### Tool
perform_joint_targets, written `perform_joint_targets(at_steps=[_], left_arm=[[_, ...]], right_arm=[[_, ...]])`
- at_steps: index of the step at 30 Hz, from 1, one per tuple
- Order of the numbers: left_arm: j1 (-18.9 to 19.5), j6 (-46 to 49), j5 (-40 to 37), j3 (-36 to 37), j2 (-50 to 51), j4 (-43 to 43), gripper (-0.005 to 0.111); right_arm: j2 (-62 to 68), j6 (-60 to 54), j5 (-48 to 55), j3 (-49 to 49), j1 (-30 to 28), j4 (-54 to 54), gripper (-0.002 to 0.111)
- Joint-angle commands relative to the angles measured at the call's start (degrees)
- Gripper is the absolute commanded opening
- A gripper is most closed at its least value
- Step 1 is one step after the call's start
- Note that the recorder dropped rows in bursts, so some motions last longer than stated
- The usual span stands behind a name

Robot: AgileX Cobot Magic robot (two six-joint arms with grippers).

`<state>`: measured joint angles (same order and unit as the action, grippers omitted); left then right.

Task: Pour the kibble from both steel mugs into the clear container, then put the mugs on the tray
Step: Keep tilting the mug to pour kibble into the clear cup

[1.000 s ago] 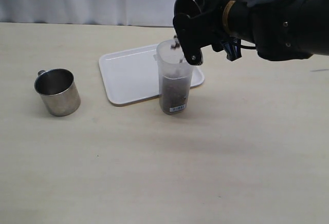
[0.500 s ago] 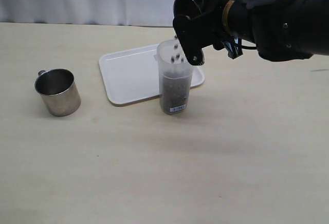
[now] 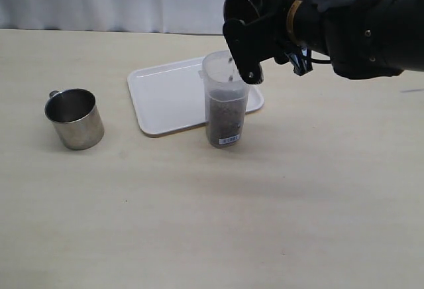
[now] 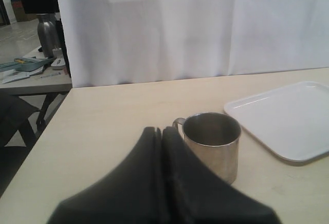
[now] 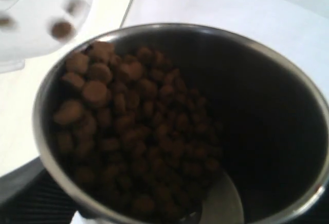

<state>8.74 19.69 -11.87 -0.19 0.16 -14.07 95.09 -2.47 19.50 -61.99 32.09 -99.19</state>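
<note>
My right gripper (image 3: 242,42) is shut on a steel mug (image 5: 280,100) and holds it tipped over the clear container (image 3: 225,100), which stands at the tray's front right corner. Kibble (image 5: 133,126) is heaped toward the mug's low rim, and a few pellets (image 5: 62,29) are falling into the container, whose lower half is dark with kibble (image 3: 224,118). The arm hides most of this mug in the exterior view. The other steel mug (image 3: 74,118) stands upright at the left, looking empty in the left wrist view. My left gripper (image 4: 162,131) is shut, empty, above the table, well short of that mug (image 4: 213,144).
The white tray (image 3: 165,93) lies empty behind the container, and its corner (image 4: 288,121) also shows past the left mug. A white curtain hangs behind the table. Past the table's left edge stands another table (image 4: 36,77) with a metal bottle and clutter.
Pellets keep dropping from the tipped mug into the container. The right arm has hardly moved, and the left mug stays where it was.
</note>
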Motion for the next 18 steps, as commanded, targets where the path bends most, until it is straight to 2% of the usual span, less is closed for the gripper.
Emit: perform_joint_targets(at_steps=[1, 18], left_arm=[[-0.2, 0.0, 0.6, 0.2, -0.2, 0.0, 0.0], [-0.2, 0.0, 0.6, 0.2, -0.2, 0.0, 0.0]], right_arm=[[-0.6, -0.3, 0.3, -0.6, 0.0, -0.8, 0.005], [-0.6, -3.5, 0.2, -0.6, 0.0, -0.8, 0.005]])
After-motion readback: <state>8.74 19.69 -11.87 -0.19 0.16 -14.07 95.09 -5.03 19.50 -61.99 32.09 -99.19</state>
